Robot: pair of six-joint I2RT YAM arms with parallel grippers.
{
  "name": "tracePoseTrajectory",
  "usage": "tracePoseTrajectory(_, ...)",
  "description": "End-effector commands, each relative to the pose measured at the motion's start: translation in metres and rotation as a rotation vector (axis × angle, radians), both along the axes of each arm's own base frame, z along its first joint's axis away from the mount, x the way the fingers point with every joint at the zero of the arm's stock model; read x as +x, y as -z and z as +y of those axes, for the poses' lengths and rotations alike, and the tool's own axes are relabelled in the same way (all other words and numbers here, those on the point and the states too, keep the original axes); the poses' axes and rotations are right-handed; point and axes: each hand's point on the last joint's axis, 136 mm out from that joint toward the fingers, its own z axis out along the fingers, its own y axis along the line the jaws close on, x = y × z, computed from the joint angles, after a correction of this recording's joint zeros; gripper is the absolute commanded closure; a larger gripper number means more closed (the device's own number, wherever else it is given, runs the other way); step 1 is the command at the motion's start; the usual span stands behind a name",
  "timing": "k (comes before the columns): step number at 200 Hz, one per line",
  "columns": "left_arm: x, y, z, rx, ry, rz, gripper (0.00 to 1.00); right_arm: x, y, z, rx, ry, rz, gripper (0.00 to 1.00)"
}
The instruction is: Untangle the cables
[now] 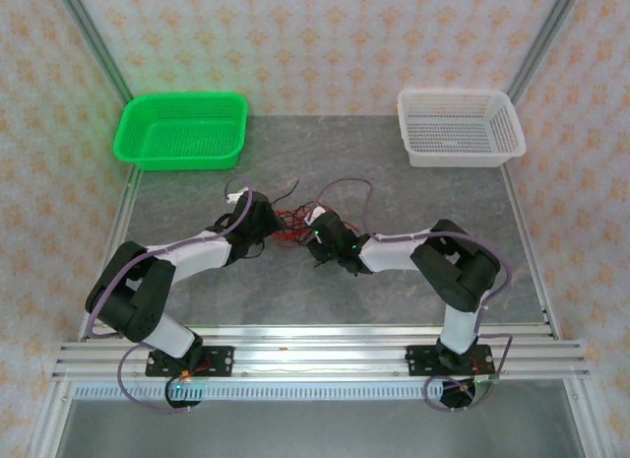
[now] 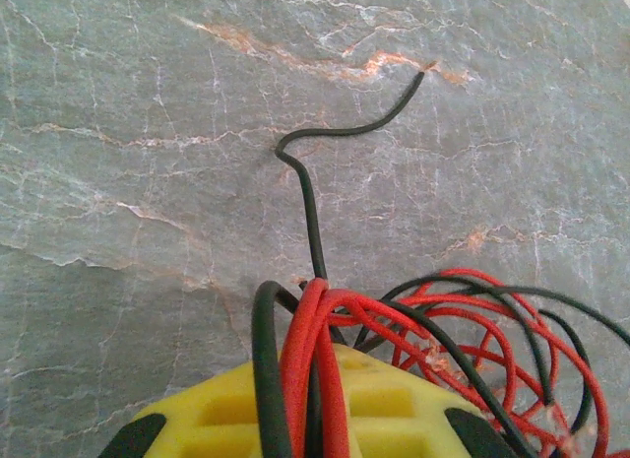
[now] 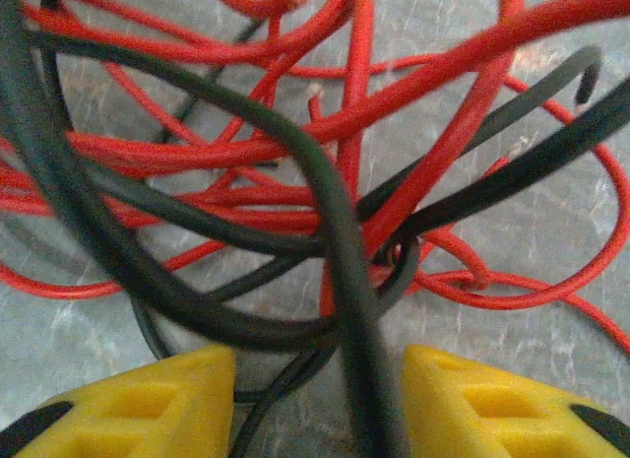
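Seen from above, two arms bolted to the near rail bend inward until their tips almost meet at the middle of a grey stone-patterned surface (image 1: 413,187). Between them lies the knot of cables (image 1: 293,220), thin red and black loops heaped together. The left end effector (image 2: 300,414) is clamped narrow on a bunch of red and black strands that run up between its yellow fingers, probably to anchor that side. One loose black end (image 2: 325,133) snakes away from it across bare stone. The right end effector (image 3: 320,399) stands partly open against the tangle. A black strand passes through the gap without being pinched, so it seems placed to pick out a single wire. Around the knot the surface offers open room to either side for drawing strands apart. Farther back a green basket (image 1: 182,164) sits at the far left and a white basket (image 1: 463,160) at the far right, both well apart from the cables, with patterned walls beyond.
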Motion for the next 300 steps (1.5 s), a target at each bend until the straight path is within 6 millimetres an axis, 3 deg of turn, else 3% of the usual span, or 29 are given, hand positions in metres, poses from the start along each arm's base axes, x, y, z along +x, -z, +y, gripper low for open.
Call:
tracePoseTrajectory(1, 0.002, -0.012, -0.002, -0.01, 0.016, -0.008, 1.0, 0.031, -0.028, 0.01, 0.074, 0.068, -0.13, 0.59)
tracePoseTrajectory(9, 0.001, -0.011, -0.002, -0.006, 0.019, -0.004, 1.0, 0.034, -0.029, 0.01, 0.076, 0.073, -0.138, 0.64)
tracePoseTrajectory(31, -0.001, -0.014, -0.001, 0.009, 0.032, -0.001, 1.0, 0.042, -0.029, 0.007, 0.063, 0.077, -0.155, 0.92)
tracePoseTrajectory(46, -0.001, -0.022, 0.006, 0.063, 0.033, -0.003, 1.0, 0.045, -0.027, -0.004, 0.0, 0.081, -0.159, 0.99)
tracePoseTrajectory(70, 0.002, -0.041, 0.029, 0.213, 0.008, -0.008, 1.0, 0.038, -0.026, -0.032, -0.172, 0.063, -0.144, 1.0)
tracePoseTrajectory(103, 0.009, -0.067, 0.047, 0.353, -0.012, -0.032, 1.0, 0.006, -0.012, -0.075, -0.412, 0.001, -0.046, 1.0)
tracePoseTrajectory(132, 0.014, -0.076, 0.048, 0.387, 0.0, -0.068, 1.0, -0.004, -0.013, -0.076, -0.445, -0.003, 0.037, 1.0)
tracePoseTrajectory(164, 0.01, -0.067, 0.05, 0.388, 0.005, -0.076, 1.0, -0.008, -0.015, -0.093, -0.535, 0.06, 0.081, 1.0)
tracePoseTrajectory(176, 0.008, -0.061, 0.046, 0.365, 0.018, -0.079, 0.91, -0.01, -0.013, -0.103, -0.575, 0.089, 0.093, 1.0)
tracePoseTrajectory(203, 0.003, -0.054, 0.034, 0.28, 0.052, -0.101, 0.44, -0.016, -0.01, -0.114, -0.594, 0.143, 0.113, 1.0)
tracePoseTrajectory(217, 0.0, -0.058, 0.03, 0.258, 0.062, -0.119, 0.29, -0.02, -0.009, -0.114, -0.561, 0.164, 0.127, 1.0)
tracePoseTrajectory(257, -0.008, -0.093, 0.041, 0.284, 0.038, -0.175, 0.2, -0.033, -0.015, -0.115, -0.402, 0.239, 0.178, 0.92)
tracePoseTrajectory(287, -0.016, -0.118, 0.053, 0.325, 0.01, -0.195, 0.17, -0.038, -0.028, -0.127, -0.249, 0.362, 0.215, 0.72)
tracePoseTrajectory(300, -0.019, -0.123, 0.053, 0.323, 0.021, -0.191, 0.17, -0.037, -0.039, -0.133, -0.151, 0.43, 0.222, 0.57)
